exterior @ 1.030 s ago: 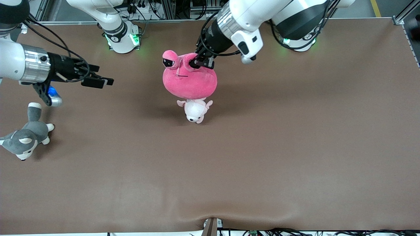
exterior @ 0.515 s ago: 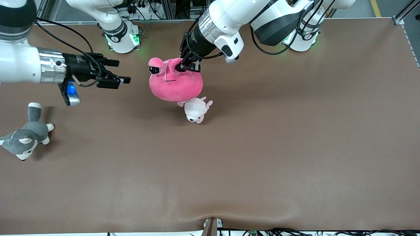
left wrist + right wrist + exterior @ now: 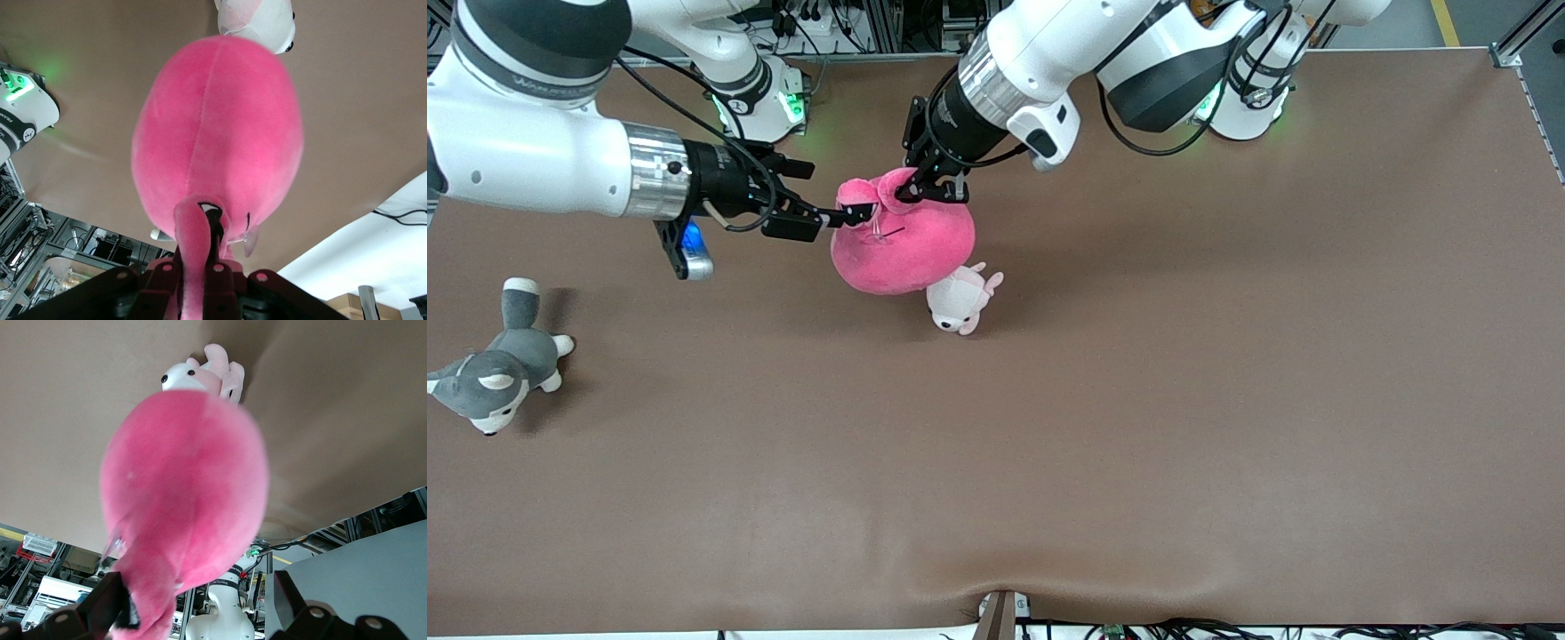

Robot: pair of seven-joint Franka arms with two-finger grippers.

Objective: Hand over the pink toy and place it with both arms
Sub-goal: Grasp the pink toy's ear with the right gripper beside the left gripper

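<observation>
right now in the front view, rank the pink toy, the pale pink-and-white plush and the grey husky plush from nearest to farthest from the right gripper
1. The pink toy: held up by the shut left gripper, one eye stalk between the open fingers of the right gripper.
2. The pale pink-and-white plush: on the table, just under the pink toy.
3. The grey husky plush: at the right arm's end of the table, nearer the front camera.

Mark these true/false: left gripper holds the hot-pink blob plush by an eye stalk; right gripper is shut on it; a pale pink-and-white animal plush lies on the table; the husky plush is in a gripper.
1. The left gripper is shut on an eye stalk of the hot-pink round blob plush. True.
2. The right gripper is shut on it. False: it is open, its fingers on either side of the other eye stalk.
3. A pale pink-and-white animal plush lies on the brown table. True.
4. The grey-and-white husky plush is gripped. False: it lies on the table toward the right arm's end.
</observation>
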